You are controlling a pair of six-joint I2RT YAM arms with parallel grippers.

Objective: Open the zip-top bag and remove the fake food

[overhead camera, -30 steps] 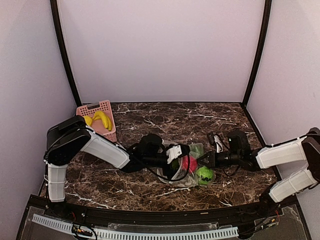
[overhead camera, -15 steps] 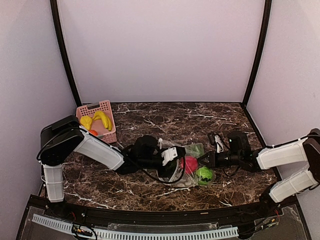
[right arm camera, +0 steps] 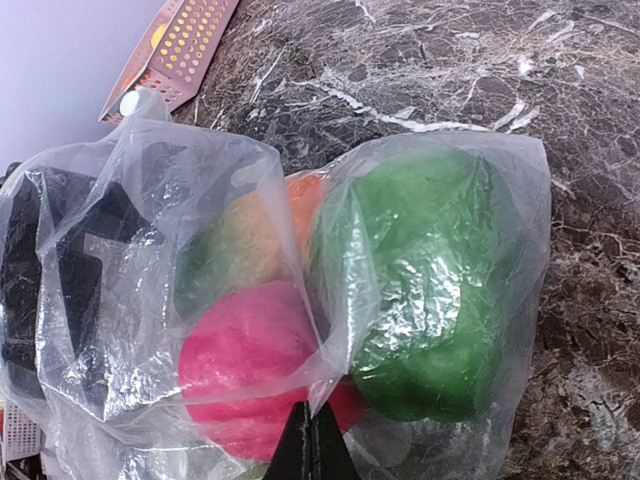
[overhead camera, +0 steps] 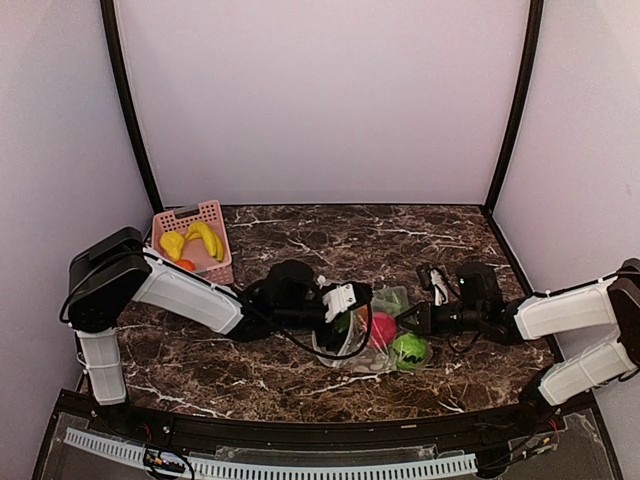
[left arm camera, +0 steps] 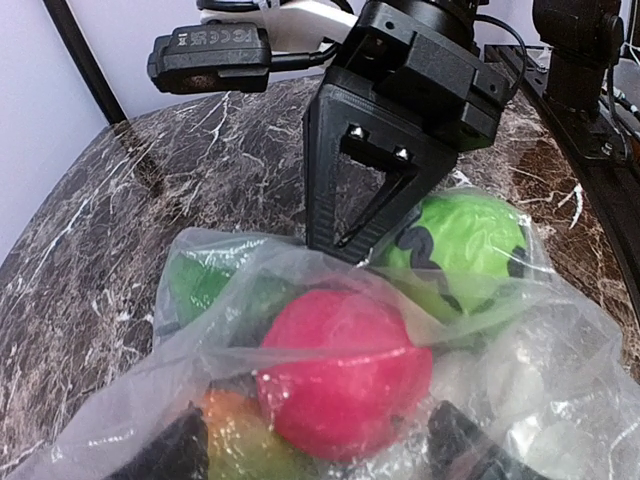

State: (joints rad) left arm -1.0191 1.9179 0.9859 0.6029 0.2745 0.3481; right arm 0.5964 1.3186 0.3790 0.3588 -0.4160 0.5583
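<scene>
Clear plastic of the zip-top bag [overhead camera: 385,345] lies on the marble tabletop [overhead camera: 300,235] at centre frame of the overhead view, with a pink ball [left arm camera: 340,370], a green ball [left arm camera: 460,245] and an orange piece [right arm camera: 305,205] inside. Your right gripper [left arm camera: 345,238] is pinched closed on the bag's film beside the green ball. Your left gripper [left arm camera: 315,455] stands wide, one finger either side of the pink ball, no contact visible. Upper left, the pink basket [overhead camera: 205,208] holds yellow bananas [overhead camera: 205,238].

The clear zip-top bag [left arm camera: 540,340] lies crumpled on the desk [overhead camera: 300,235]. Inside are a pink-red ball [left arm camera: 340,372], a green ball [left arm camera: 470,235] and an orange ball [right arm camera: 305,210].
</scene>
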